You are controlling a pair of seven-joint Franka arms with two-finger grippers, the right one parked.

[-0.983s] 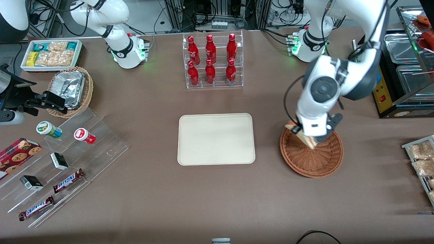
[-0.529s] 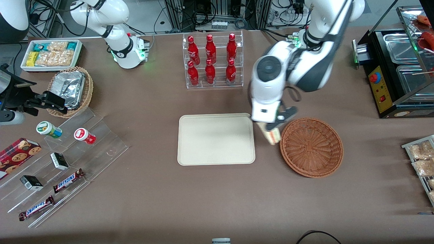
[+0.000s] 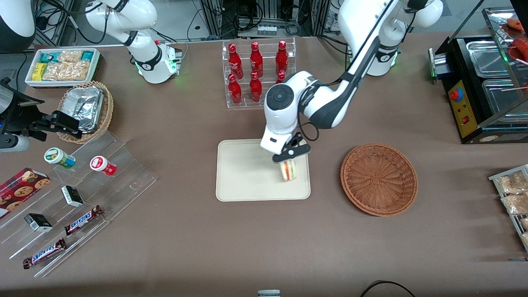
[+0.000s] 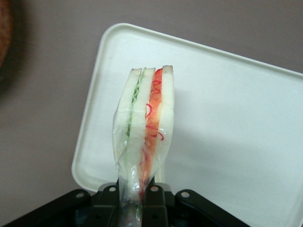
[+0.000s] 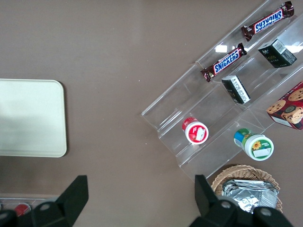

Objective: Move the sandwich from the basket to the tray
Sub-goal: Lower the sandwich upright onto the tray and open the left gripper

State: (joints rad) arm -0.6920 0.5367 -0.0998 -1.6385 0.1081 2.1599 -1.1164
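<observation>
My left gripper [image 3: 289, 156] hangs above the cream-white tray [image 3: 243, 173], over the tray's end nearest the basket, shut on the sandwich [image 3: 288, 170]. The sandwich is a plastic-wrapped wedge of white bread with red and green filling [image 4: 144, 127], gripped at its narrow end between the black fingers [image 4: 154, 201] and pointing down at the tray [image 4: 227, 118]. The wide brown wicker basket [image 3: 378, 179] sits empty beside the tray, toward the working arm's end of the table. In the right wrist view only one end of the tray [image 5: 33, 118] shows.
A clear rack of red bottles [image 3: 258, 74] stands farther from the front camera than the tray, close to the arm's elbow. Toward the parked arm's end lie an acrylic stand with snack bars and cups [image 3: 74, 198], a small wicker basket of foil packets [image 3: 86, 109] and a white snack bin [image 3: 62, 66].
The gripper carried the sandwich out of the basket, passed the gap between basket and tray, and now holds it over the tray. The basket is left empty.
</observation>
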